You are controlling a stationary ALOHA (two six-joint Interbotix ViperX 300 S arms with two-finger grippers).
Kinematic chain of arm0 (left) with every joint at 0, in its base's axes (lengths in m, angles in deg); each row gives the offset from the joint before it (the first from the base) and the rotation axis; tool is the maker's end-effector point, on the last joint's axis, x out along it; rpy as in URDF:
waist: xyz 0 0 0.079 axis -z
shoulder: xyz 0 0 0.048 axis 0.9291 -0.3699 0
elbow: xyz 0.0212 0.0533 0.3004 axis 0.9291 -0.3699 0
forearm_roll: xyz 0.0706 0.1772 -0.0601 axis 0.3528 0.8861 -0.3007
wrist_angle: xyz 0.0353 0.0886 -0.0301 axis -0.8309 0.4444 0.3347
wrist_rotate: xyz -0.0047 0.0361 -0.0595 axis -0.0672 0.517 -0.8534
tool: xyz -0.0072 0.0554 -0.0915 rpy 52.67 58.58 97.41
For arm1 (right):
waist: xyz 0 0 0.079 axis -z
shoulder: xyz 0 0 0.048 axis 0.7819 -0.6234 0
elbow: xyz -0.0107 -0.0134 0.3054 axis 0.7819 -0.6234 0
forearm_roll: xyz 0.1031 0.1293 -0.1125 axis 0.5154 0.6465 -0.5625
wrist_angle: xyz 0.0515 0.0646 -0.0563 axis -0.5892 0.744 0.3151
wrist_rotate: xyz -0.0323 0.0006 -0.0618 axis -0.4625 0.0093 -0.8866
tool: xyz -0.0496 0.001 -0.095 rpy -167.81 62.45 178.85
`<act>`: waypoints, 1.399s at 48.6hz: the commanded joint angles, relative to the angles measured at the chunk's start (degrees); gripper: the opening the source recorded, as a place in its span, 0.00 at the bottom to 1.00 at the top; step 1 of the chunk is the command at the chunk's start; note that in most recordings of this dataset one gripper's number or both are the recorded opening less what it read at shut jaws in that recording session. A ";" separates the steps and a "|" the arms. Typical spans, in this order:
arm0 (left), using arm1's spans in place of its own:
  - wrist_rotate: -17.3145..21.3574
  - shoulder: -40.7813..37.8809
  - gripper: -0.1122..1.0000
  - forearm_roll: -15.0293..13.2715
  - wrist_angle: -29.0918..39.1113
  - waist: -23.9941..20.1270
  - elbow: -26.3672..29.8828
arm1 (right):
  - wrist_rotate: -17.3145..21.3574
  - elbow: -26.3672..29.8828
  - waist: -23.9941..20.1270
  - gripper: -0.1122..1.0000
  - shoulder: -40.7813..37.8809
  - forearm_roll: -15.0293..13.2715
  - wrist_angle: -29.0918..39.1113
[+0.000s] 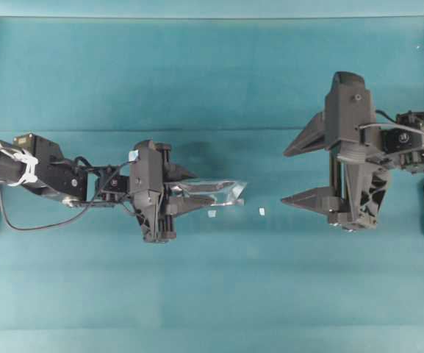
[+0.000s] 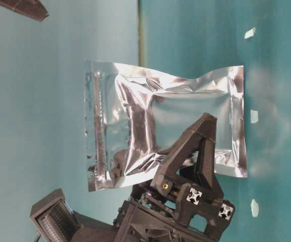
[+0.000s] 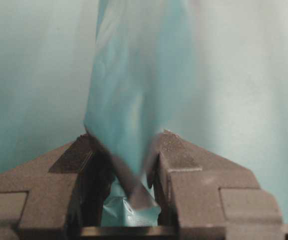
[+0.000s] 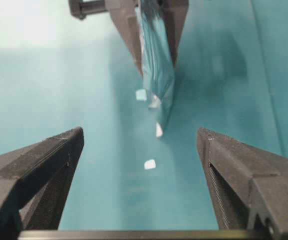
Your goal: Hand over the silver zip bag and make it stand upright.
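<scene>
Holding the silver zip bag in the left tool, pinching one end of it between the two fingers. Sticking out past the fingertips toward the other arm, with the bag turned on its thin edge, as seen from the overhead view. Showing its shiny crinkled face in the table-level view, with the zip strip running across the end away from the table and the tool gripping near one corner. Hanging above the blue table, though whether the far end is touching it cannot be told.

Waiting wide apart, the right tool, grasping nothing. Facing the bag from the other side, well apart from it, with the bag's edge lined up between its two spread fingers.

Lying on the table under and just past the bag's free end, a few tiny white scraps, between the two tools.
</scene>
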 commanded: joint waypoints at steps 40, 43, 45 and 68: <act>0.00 0.44 0.31 0.18 0.53 0.62 0.70 | 1.23 -0.70 -0.18 0.97 0.35 0.09 -2.46; 0.00 0.44 0.31 0.09 0.53 0.62 0.70 | 1.23 -0.88 -0.18 0.97 0.35 0.09 -2.46; 0.00 0.44 0.31 0.18 0.53 0.70 0.70 | 1.23 -0.97 -0.18 0.97 0.44 0.09 -2.46; 0.00 0.44 0.31 0.18 0.62 0.62 0.70 | 1.23 -1.58 -0.18 0.97 0.44 0.00 -2.46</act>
